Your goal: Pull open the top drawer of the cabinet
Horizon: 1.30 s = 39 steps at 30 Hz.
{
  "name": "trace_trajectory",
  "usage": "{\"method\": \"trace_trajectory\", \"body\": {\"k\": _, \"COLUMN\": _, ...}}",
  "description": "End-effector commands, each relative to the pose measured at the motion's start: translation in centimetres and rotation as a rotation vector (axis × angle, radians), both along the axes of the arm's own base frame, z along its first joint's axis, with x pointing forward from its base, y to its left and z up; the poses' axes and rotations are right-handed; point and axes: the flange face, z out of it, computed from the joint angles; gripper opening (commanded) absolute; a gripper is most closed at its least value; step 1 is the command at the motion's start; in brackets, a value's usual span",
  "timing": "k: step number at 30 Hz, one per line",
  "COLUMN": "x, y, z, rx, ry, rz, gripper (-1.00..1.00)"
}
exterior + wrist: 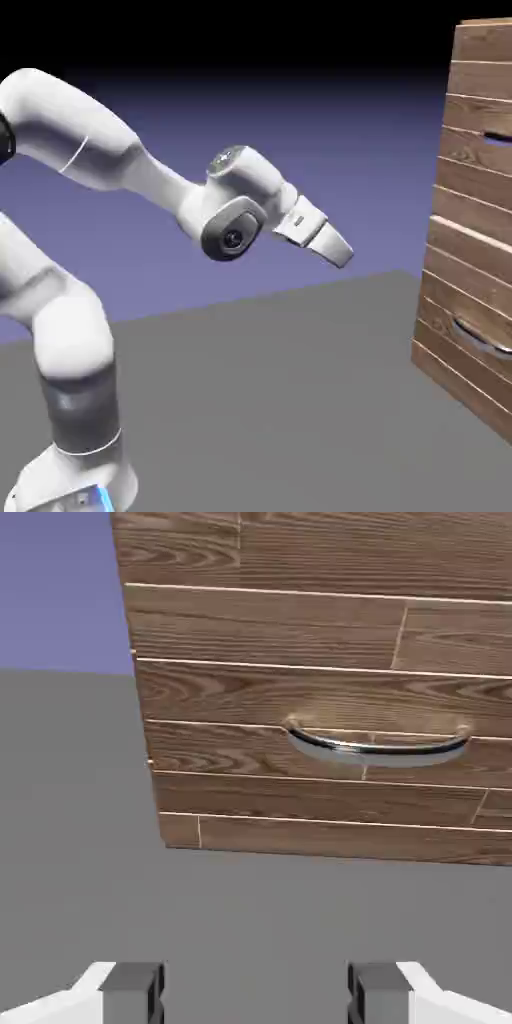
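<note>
The pincer [342, 254] is seen held in mid-air above the grey tabletop [260, 400], well apart from the cabinet [470, 220] at the exterior view's right. In the hand view its two grey fingertips [133, 990] are shown spread wide, with nothing held or touched between them. The top drawer [480, 150] is seen high on the cabinet front, closed flush. A lower drawer's curved grey handle [378, 744] is framed ahead of the hand camera.
</note>
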Motion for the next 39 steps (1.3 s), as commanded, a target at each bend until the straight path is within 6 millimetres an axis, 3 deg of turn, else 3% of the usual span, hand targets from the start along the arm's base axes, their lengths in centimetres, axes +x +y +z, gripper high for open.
{"method": "trace_trajectory", "body": {"k": 1, "x": 0.3, "y": 0.0, "z": 0.9, "rx": 0.035, "ry": -0.027, "rz": -0.007, "gripper": 0.0}}
{"method": "trace_trajectory", "body": {"k": 10, "x": 3.1, "y": -1.1, "z": 8.3, "rx": 0.366, "ry": -0.222, "rz": -0.079, "gripper": 0.0}}
{"method": "trace_trajectory", "body": {"k": 19, "x": 6.3, "y": -3.8, "z": 12.8, "rx": 0.696, "ry": -0.344, "rz": -0.175, "gripper": 0.0}}
{"method": "trace_trajectory", "body": {"k": 28, "x": 10.4, "y": -6.8, "z": 14.6, "rx": 0.995, "ry": -0.415, "rz": -0.297, "gripper": 0.0}}
{"method": "trace_trajectory", "body": {"k": 39, "x": 15.9, "y": -9.4, "z": 13.9, "rx": 1.294, "ry": -0.477, "rz": -0.467, "gripper": 0.0}}
